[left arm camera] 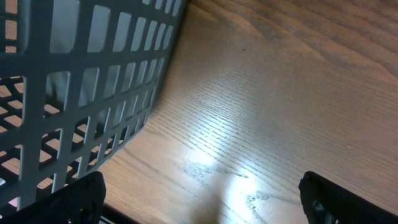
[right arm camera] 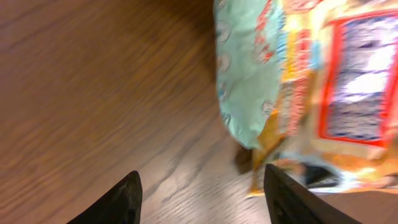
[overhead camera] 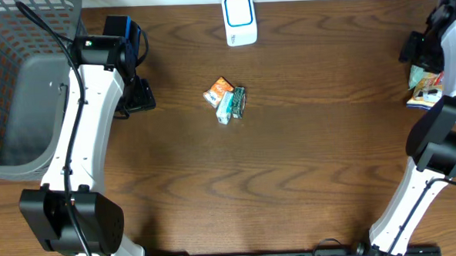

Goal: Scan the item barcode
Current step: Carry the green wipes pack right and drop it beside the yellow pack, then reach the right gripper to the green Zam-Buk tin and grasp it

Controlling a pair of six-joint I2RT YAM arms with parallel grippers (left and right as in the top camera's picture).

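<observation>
The snack packet [right arm camera: 298, 81] is found at the right edge of the tabletop [overhead camera: 307, 178], with a single pale green packet lying against it. The right claw [right arm camera: 205, 199] is seen just near of it, its fingers parted and grasping nothing; the packet's lower corner lies ahead of the gap, not yet inside it. The left claw [left arm camera: 211, 202] is held fully spread and empty beside the basket [overhead camera: 1, 45] at the far left. The scanner [overhead camera: 239, 19] is set at the far middle, well apart from both claws, and a cluster of small packets [overhead camera: 227, 101] lies at the centre.

The step in hand is judged to be the taking of the packet by the right claw. The claw should be shifted to the right and pushed in until the packet's edge is well between the fingers. A flat seam or corner is to be preferred to the puffed middle, since such film is likely to slip and crumple. The barcode cannot be made out in the blurred wrist view, so the printed panel should be left uncovered by the fingers. Only one wrapper should be pinched, and the central cluster should be passed above on the way to the scanner.
</observation>
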